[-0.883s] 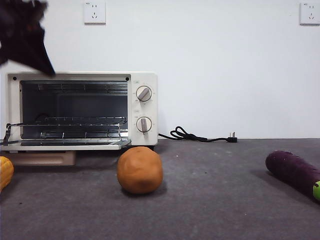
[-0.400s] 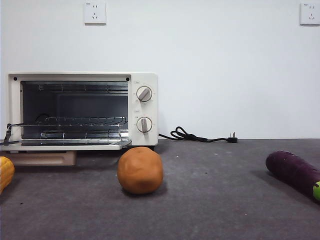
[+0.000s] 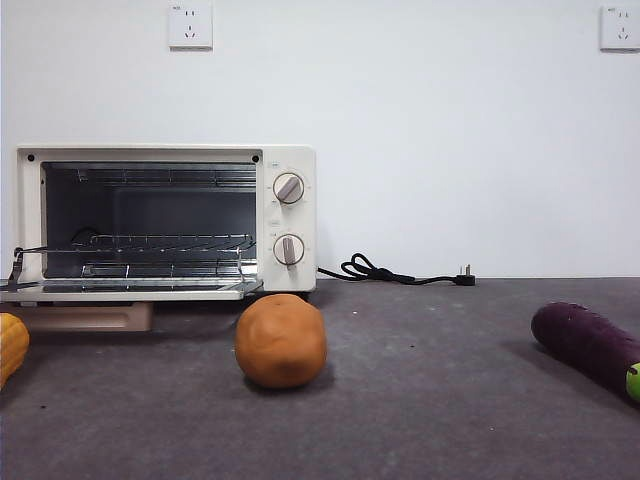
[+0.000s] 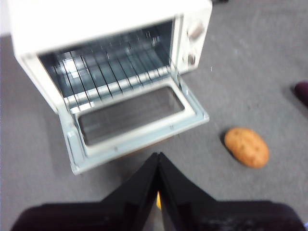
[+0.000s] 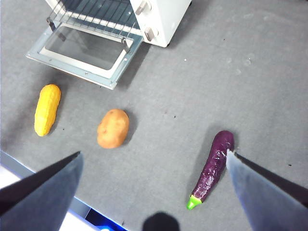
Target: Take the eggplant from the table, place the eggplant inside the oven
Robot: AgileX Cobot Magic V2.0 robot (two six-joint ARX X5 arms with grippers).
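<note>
1. Right claw (image 5: 154, 192) hangs high above the tabletop (image 5: 202, 82), its two jaws spread wide and holding nothing.
2. Directly below that claw lies the eggplant (image 5: 212, 168), flat on the tabletop, well apart from the oven (image 5: 161, 17), its green stem cap pointing away from it.
3. Left claw (image 4: 158, 192) is up over the oven's front, jaws pressed together to a narrow point, gripping nothing.
4. Oven door (image 4: 137, 118) is dropped fully open and lies flat, and the wire rack (image 4: 113, 67) shows inside the cavity.
5. From the front, the oven (image 3: 165, 220) stands at the left with two round knobs (image 3: 288, 188) on its panel, and neither arm shows in this view.
6. Eggplant (image 3: 585, 345) sits far over at the right edge, partly cut off by the frame.
7. Potato (image 3: 281, 340) rests on the tabletop just in front of the oven's knob side, between oven and eggplant.
8. Corn cob (image 5: 47, 109) lies beside the potato (image 5: 113, 128), near the open door's outer corner.
9. Black power cord (image 3: 395, 272) trails along the back by the wall, with its plug lying loose.
</note>
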